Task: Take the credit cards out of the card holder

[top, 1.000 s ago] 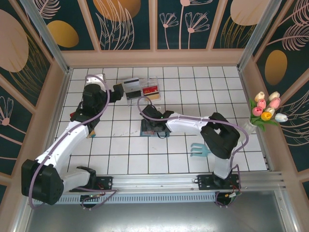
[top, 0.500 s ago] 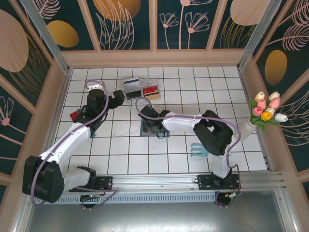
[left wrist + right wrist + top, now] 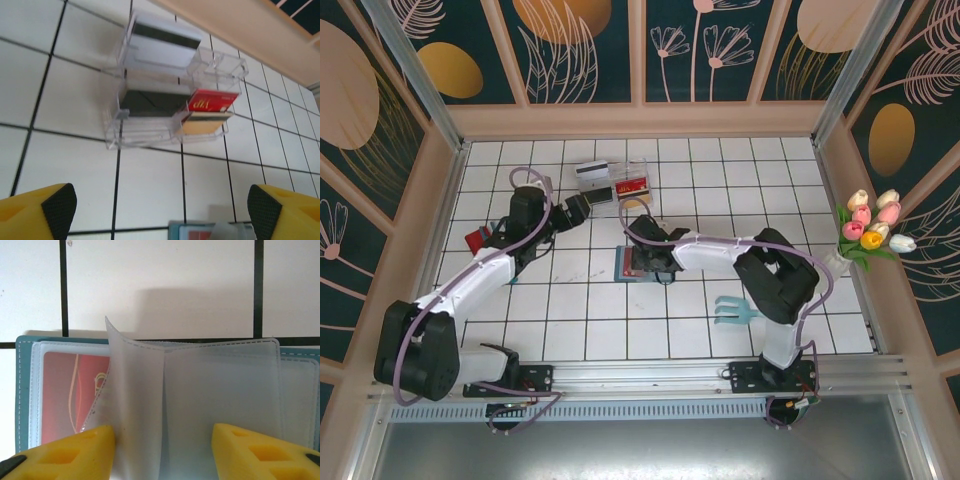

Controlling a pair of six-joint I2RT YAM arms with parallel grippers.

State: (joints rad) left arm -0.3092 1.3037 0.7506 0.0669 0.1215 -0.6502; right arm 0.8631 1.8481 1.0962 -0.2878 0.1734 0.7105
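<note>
Straddling the open card holder (image 3: 220, 382), right hand (image 3: 162, 450) possibly touching it.

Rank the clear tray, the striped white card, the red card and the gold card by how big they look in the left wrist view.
1. clear tray, largest
2. striped white card
3. red card and gold card: their visible parts look about alike, so no order between them.

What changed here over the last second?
The left hand came down and edged toward the clear tray. The right hand stayed low over the card holder. The clear tray, its cards and the holder did not move.
</note>
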